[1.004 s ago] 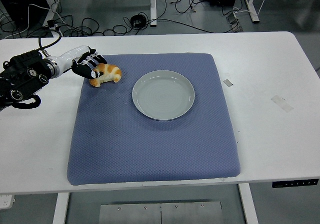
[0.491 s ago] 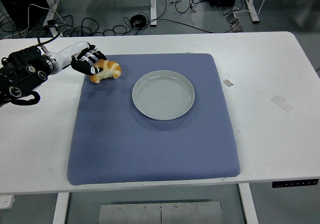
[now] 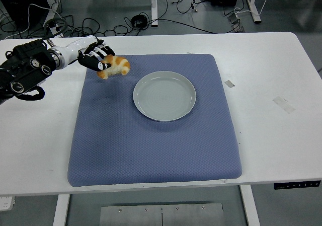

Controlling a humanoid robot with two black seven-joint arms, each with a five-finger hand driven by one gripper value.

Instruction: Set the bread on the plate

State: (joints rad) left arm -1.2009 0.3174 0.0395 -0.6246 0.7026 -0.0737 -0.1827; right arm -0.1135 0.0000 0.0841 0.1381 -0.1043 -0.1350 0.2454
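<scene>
A golden-brown piece of bread [image 3: 113, 66] is held in my left hand [image 3: 98, 60], lifted above the blue mat [image 3: 151, 135] near its far left corner. The fingers are curled around the bread's left side. A round grey-white plate [image 3: 164, 95] lies on the mat, to the right of the bread and slightly nearer. My left arm comes in from the left edge over the white table. My right arm does not show.
The white table [image 3: 271, 75] has small tape marks [image 3: 283, 103] on its right side. Cables lie on the floor beyond the table's far edge.
My left hand has lifted the bread off the mat and carried it up and to the right, toward the plate.
</scene>
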